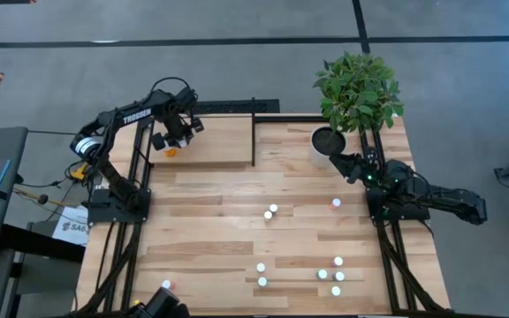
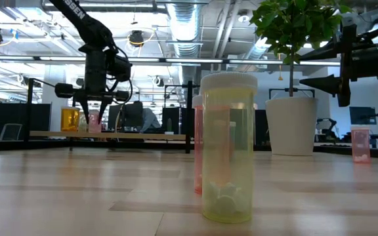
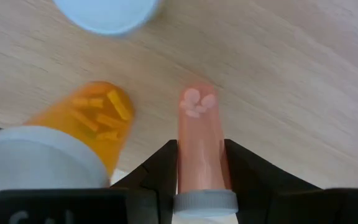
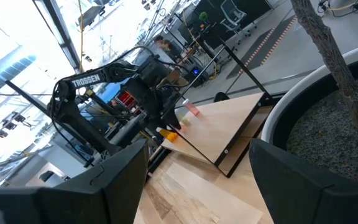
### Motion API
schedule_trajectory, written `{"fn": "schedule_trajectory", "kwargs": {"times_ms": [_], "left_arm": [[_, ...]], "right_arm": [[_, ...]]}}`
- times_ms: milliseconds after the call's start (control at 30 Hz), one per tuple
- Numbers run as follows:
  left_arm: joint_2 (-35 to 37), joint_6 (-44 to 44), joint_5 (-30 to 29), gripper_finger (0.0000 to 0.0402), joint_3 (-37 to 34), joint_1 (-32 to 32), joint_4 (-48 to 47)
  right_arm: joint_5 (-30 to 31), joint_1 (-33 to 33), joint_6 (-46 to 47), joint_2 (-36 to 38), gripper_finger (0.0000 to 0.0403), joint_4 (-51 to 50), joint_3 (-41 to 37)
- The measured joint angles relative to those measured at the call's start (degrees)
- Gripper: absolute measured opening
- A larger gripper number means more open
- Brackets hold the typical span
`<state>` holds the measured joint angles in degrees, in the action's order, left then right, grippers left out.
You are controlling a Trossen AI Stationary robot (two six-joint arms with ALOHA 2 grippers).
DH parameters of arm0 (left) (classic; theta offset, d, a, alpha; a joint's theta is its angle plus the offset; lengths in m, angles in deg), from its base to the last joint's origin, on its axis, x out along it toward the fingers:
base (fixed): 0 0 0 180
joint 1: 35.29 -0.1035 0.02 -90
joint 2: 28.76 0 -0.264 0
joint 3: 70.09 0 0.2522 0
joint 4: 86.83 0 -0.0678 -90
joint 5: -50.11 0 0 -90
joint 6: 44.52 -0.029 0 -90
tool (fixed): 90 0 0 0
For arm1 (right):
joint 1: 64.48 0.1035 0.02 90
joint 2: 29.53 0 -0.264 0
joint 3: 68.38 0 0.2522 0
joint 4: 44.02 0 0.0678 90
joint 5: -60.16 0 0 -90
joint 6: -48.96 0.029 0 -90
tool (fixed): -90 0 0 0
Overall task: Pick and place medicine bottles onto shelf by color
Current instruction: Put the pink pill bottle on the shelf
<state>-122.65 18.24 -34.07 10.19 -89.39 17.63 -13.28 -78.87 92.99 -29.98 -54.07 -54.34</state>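
Evidently the left end effector (image 3: 199, 163) is clamped on a pink pill bottle (image 3: 198, 137) over the shelf (image 1: 210, 141) at ten o'clock, beside an orange bottle (image 3: 95, 121), sorting by color. The right end effector (image 1: 336, 164) waits spread apart near the plant pot (image 1: 325, 143) at two o'clock.

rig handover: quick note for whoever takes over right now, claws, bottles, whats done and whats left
Left claw: shut on a pink bottle, over the shelf at the table's far left.
Right claw: open, empty, waiting by the plant pot.
Done: an orange bottle stands on the shelf, right beside the pink one.
Left: set the pink bottle down; then about ten bottles on the table, a pair mid-table, one near the right arm, a cluster along the near edge.
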Motion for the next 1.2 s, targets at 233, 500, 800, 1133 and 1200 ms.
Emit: {"fn": "schedule_trajectory", "kwargs": {"times_ms": [233,500,800,1133,1200], "left_arm": [[0.0,0.4,4.1,0.0110,0.0,-0.9,0.0],[0.0,0.3,7.8,0.0110,0.0,-1.1,-0.5],[0.1,0.4,7.4,0.0110,0.0,-1.1,-2.2],[0.1,0.9,4.8,0.0110,0.0,-2.2,-2.2],[0.1,0.5,4.8,0.0110,0.0,-3.0,-2.2]], "right_arm": [[0.0,0.0,0.0,0.0,0.0302,0.0,0.0],[0.0,0.0,0.0,0.0,0.0302,0.0,0.0],[0.0,0.0,0.0,0.0,0.0302,0.0,0.0],[0.0,0.0,0.0,0.0,0.0302,0.0,0.0],[0.0,0.0,0.0,0.0,0.0302,0.0,0.0]]}}
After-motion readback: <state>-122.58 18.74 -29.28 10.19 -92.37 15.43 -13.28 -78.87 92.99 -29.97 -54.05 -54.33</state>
